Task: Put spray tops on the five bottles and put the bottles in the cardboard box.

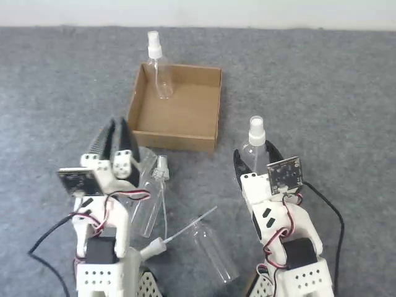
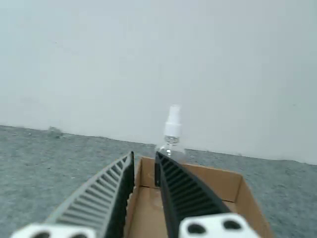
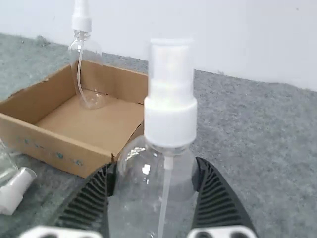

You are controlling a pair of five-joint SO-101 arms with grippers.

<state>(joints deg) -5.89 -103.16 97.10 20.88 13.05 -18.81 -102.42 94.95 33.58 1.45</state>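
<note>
My right gripper (image 1: 255,151) is shut on an upright clear bottle (image 1: 255,139) with a white spray top, just right of the cardboard box (image 1: 175,141). In the right wrist view its black fingers (image 3: 210,191) clasp the bottle's body (image 3: 148,183). Another topped bottle (image 1: 159,74) stands in the box's far left corner (image 3: 84,64). My left gripper (image 1: 117,124) hangs open and holds nothing, near the box's front left corner, pointing at that bottle (image 2: 172,131).
On the grey carpet in front of the box lie three bare bottles (image 1: 213,250) and two loose spray tops with their tubes (image 1: 176,234). A pale wall bounds the far side.
</note>
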